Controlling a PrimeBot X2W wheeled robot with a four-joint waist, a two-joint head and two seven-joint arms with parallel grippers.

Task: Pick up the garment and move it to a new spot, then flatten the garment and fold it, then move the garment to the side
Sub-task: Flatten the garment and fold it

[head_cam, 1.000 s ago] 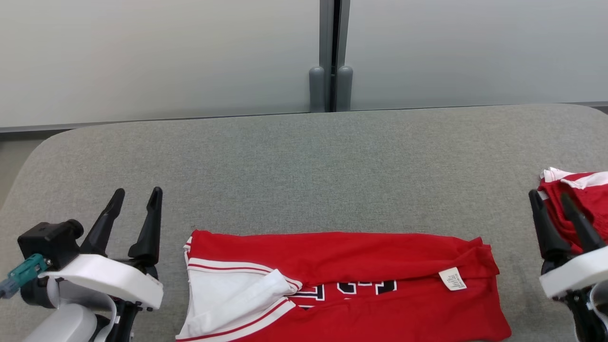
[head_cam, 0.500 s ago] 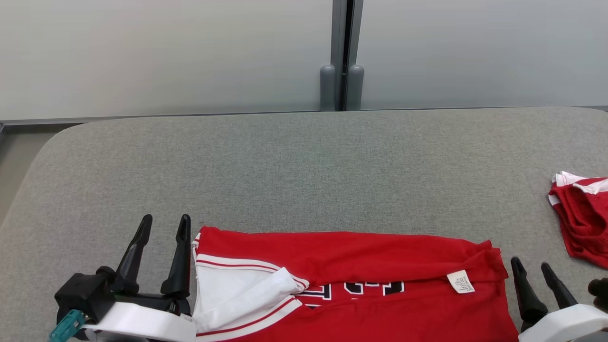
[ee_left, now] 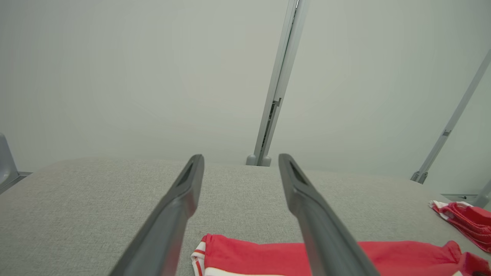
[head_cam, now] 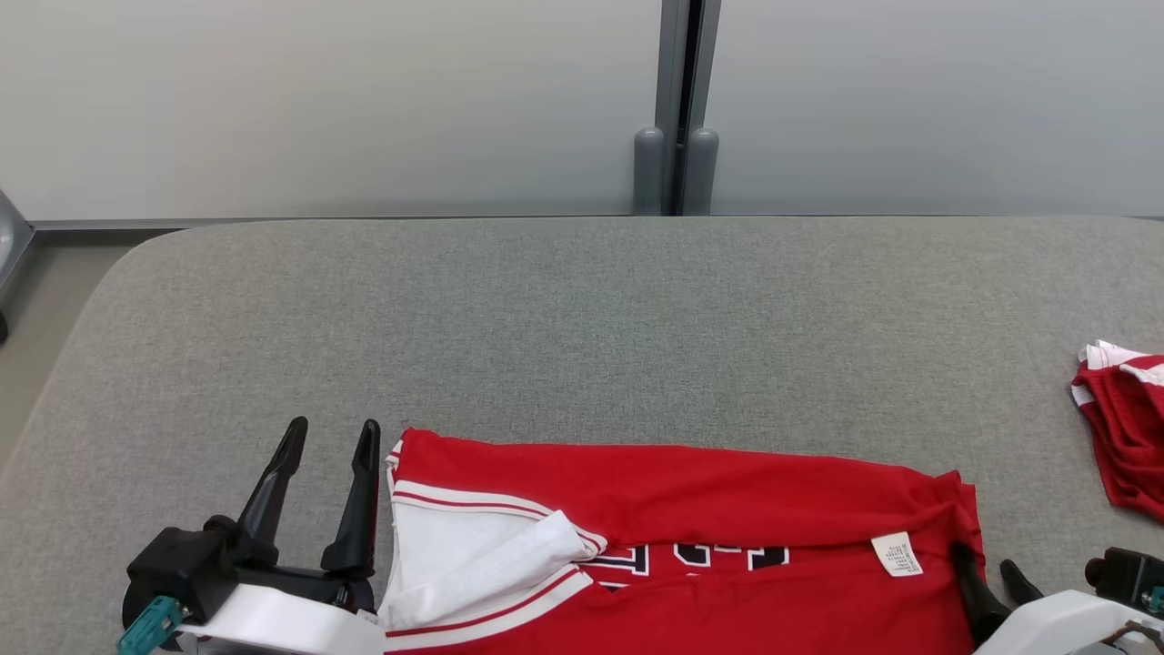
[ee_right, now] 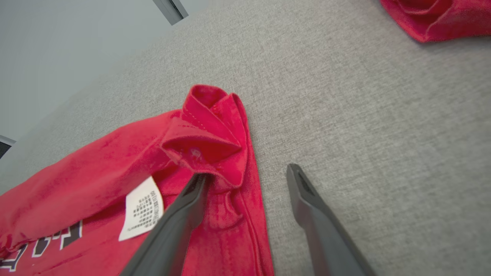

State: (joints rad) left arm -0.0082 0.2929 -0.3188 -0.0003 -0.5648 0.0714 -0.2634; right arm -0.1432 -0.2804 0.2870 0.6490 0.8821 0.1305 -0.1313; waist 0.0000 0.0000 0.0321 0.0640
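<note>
The right gripper (ee_right: 247,172) has its two long dark fingers spread wide and holds nothing. One finger (ee_right: 180,218) lies over the cloth just under a rolled-up corner, and the other is over bare surface. They straddle the right end of the red jersey with white trim and black-and-white lettering (head_cam: 691,491), close by its white care label (ee_right: 141,209). The left gripper (head_cam: 332,429), fingers equally parted and empty, stands just beside the jersey's white-banded left end, not touching it as far as I can tell. The jersey lies folded lengthwise along the near edge of the grey fabric-covered counter (head_cam: 582,318). A second red-and-white garment (head_cam: 1123,437) sits well apart at the far right.

The step looks like taking both ends for the next fold or the move aside. To do it well, the right fingers should get under that bunched corner and close on every layer — not the top one only — while the left eases in over the trim before closing. Both should then lift together so the fold holds.

Compared with a second ago, the head camera has swung, so the whole scene sits shifted. Even so, the left gripper has closed up to the jersey's edge, and the right has left the second garment for the jersey's corner. Both were spread just as wide then.
</note>
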